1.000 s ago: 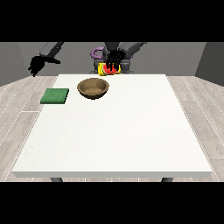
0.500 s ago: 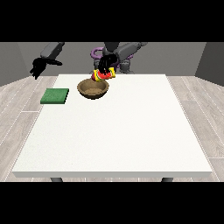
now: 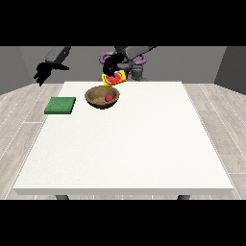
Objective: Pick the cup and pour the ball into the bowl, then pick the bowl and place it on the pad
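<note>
Hand at the view's right [image 3: 112,65] curled round the cup [image 3: 114,78] — tipped further than a moment ago, mouth over the bowl [image 3: 102,98]. Now one red ball [image 3: 109,97] inside. One green pad [image 3: 60,105] beside it on the tabletop [image 3: 129,144]. Other hand [image 3: 44,72] raised, fingers relaxed — unchanged.

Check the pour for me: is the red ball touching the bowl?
Touching. The front view shows the red ball resting inside the bowl, below the tilted cup.
</note>
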